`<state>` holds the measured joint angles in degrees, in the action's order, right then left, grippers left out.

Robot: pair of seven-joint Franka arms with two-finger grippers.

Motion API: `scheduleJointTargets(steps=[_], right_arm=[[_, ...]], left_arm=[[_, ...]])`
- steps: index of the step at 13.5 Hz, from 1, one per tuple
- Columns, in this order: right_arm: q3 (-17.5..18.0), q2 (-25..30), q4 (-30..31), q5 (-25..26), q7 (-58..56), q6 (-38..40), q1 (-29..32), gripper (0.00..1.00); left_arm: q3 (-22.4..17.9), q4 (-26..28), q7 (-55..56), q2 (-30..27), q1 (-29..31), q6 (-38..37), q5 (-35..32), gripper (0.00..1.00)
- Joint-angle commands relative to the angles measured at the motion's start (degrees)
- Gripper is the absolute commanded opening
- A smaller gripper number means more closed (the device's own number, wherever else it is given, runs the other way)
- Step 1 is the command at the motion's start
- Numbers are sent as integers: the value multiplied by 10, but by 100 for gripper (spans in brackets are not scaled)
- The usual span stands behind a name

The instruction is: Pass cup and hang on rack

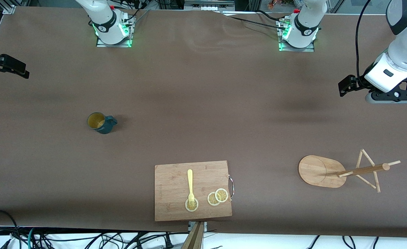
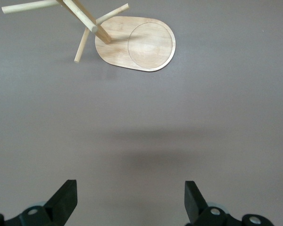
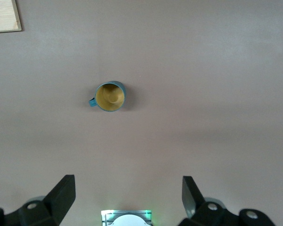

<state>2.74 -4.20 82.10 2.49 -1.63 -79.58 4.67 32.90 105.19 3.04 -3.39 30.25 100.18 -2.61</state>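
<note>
The cup (image 1: 100, 122), dark teal with a yellow-ochre inside, stands upright on the table toward the right arm's end, its handle pointing toward the left arm's end. It also shows in the right wrist view (image 3: 109, 96). The bamboo rack (image 1: 345, 171) stands on its oval base toward the left arm's end; it also shows in the left wrist view (image 2: 137, 43). My right gripper (image 3: 127, 200) is open and empty, high over the table's edge at the right arm's end (image 1: 6, 65). My left gripper (image 2: 131, 202) is open and empty, high over the table's other end (image 1: 393, 97).
A wooden cutting board (image 1: 193, 190) with a metal handle lies near the front camera's edge, bearing a yellow fork (image 1: 190, 185) and lemon slices (image 1: 218, 197). Its corner shows in the right wrist view (image 3: 4, 16). Bare brown table lies between cup and rack.
</note>
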Motion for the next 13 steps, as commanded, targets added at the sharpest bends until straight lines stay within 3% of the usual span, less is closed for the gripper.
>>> scheduleJointTargets(steps=[1,13], right_arm=[[1,0,-1,-8,-7,-9,5,100],[-8,-84,2,6,-7,-51,16,100]], left_arm=[[6,-1,-8,-5,9,-9,9,100],[5,5,-7,-4,11,-13,8,100]])
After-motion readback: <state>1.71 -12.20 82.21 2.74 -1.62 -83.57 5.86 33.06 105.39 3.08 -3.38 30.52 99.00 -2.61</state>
